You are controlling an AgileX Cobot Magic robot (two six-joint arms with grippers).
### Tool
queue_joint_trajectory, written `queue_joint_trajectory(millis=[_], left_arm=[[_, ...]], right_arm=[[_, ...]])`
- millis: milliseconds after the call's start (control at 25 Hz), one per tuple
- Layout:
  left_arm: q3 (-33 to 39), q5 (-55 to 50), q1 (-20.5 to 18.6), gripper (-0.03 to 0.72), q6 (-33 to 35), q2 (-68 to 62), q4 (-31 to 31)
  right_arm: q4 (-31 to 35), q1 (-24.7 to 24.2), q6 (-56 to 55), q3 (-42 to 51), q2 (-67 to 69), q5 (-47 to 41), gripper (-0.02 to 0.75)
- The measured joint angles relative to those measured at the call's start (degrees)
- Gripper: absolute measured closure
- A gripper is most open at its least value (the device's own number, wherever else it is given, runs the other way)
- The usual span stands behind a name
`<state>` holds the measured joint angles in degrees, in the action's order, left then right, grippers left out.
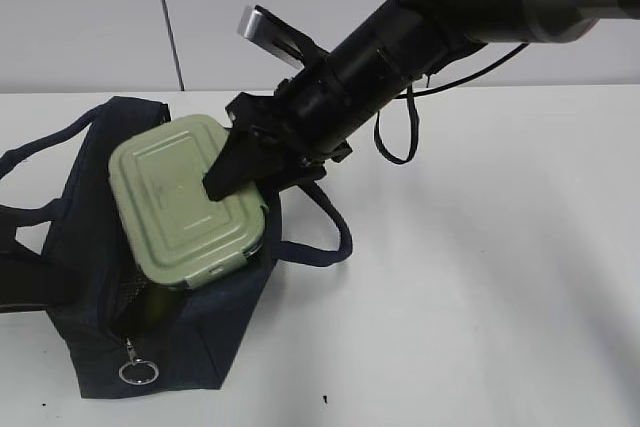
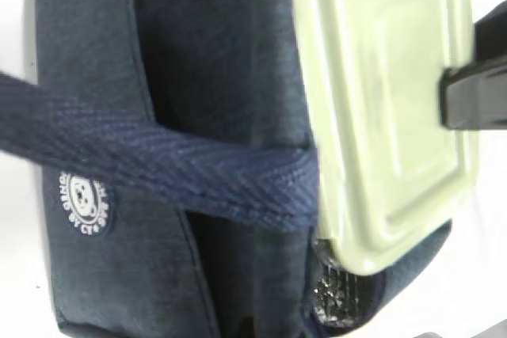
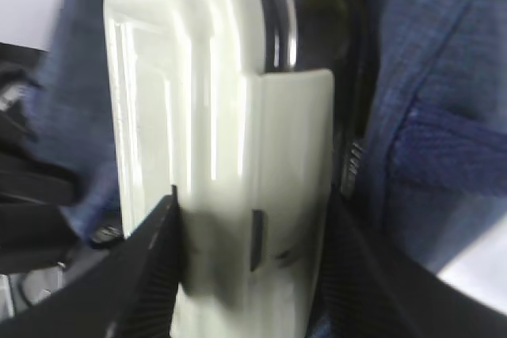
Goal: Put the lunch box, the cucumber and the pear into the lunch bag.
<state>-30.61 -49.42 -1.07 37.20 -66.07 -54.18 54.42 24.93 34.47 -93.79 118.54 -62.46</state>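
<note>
A white table [image 1: 480,277] seen from a slant. Nearest the camera, at the lower left, a metal ring pull [image 1: 138,371] hangs from the zipper end of a dark navy lunch bag [image 1: 90,277], which lies open-mouthed on the table. One loop handle [image 1: 330,237] curls out to the right of the bag; another handle [image 2: 158,168] crosses its side in the left wrist view.

A pale sage-green lunch box [image 1: 180,202] sits tilted in the bag's opening, part in and part out, its embossed lid facing up. The near corner dips into the bag; the far edge rides above the fabric rim.

Behind it, the right gripper [image 1: 235,172] reaches down from the upper right on a black arm. The right wrist view shows its jaws clamped on the box, one finger [image 3: 150,275] on each side of the clasp end.

The left gripper is partly visible at the left edge of the exterior high view; it is taken to be closed, and whether it holds the handle cannot be told.

Something yellow-green, likely the cucumber or pear, shows dimly inside the bag under the box.

Likely risks: the box looks nearly as wide as the opening, so pushing it down could snag a corner on the fabric rim or zipper and drag the whole bag. Letting go now might leave it perched and liable to slide out.
</note>
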Motion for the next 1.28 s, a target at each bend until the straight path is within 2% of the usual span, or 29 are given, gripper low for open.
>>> queue_joint_trajectory(millis=[160,320,560,800,960,1120,1280], left_arm=[[0.0,0.1,0.0,0.701,0.0,0.0,-0.3],[0.0,0.1,0.0,0.701,0.0,0.0,-0.3],[0.0,0.2,0.0,0.701,0.0,0.0,0.2],[0.0,0.6,0.0,0.701,0.0,0.0,0.2],[0.0,0.7,0.0,0.701,0.0,0.0,0.1],[0.0,0.7,0.0,0.701,0.0,0.0,0.0],[0.0,0.7,0.0,0.701,0.0,0.0,0.0]], right_arm=[[-6.0,0.0,-4.2,-0.1,0.0,0.0,0.36],[-6.6,0.4,-5.0,-0.5,0.9,0.3,0.358],[0.1,1.2,-4.9,-1.1,5.3,1.9,0.322],[11.7,1.6,-2.8,-4.2,6.8,2.5,0.251],[13.4,1.9,-2.1,-7.4,6.8,2.7,0.244],[9.7,0.8,-2.6,-11.9,6.8,-0.1,0.244],[-1.2,0.2,-8.3,-19.5,6.8,-5.1,0.244]])
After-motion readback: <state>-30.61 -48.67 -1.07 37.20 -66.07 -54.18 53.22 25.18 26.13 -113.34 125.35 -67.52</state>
